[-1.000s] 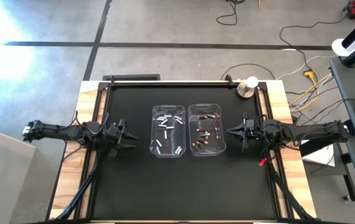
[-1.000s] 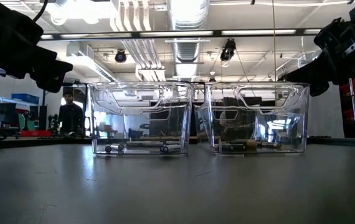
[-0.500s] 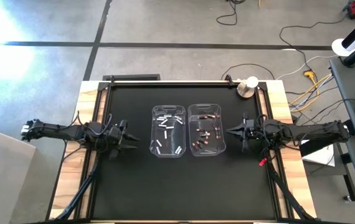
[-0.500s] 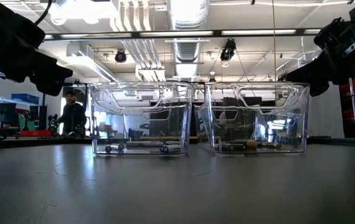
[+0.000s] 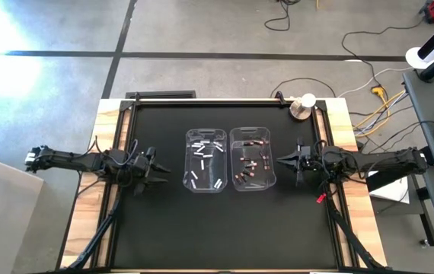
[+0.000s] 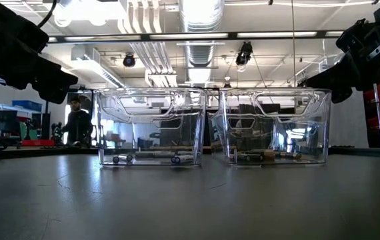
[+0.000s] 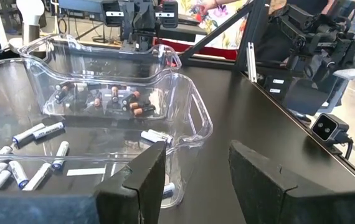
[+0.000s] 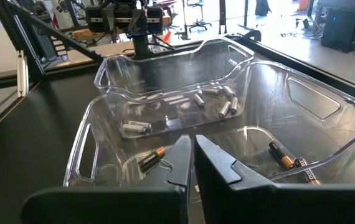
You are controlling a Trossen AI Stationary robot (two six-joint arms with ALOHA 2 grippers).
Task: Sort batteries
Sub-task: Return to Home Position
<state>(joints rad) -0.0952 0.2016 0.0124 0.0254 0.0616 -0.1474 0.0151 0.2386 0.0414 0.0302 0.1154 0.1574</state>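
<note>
Batteries (image 5: pixel 204 151): in bins (image 5: pixel 186 164), centre of table (image 5: pixel 224 228). My left gripper (image 5: pixel 161 174), fingers apart, near left edge; right gripper (image 5: pixel 280 160), fingers together, near right edge.

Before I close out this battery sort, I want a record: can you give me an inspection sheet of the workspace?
Surface: black mat, with two clear bins.
Job's things: white batteries in left bin; dark batteries in right bin; none seen loose.
Clutter: one small round object at the mat's far right corner.
Pincers: left pincer open, empty, left of the bins; right pincer shut, empty, right of them.
Cables: cables lie loose on the floor beyond the table.
Surroundings: a person stands behind the table.
</note>
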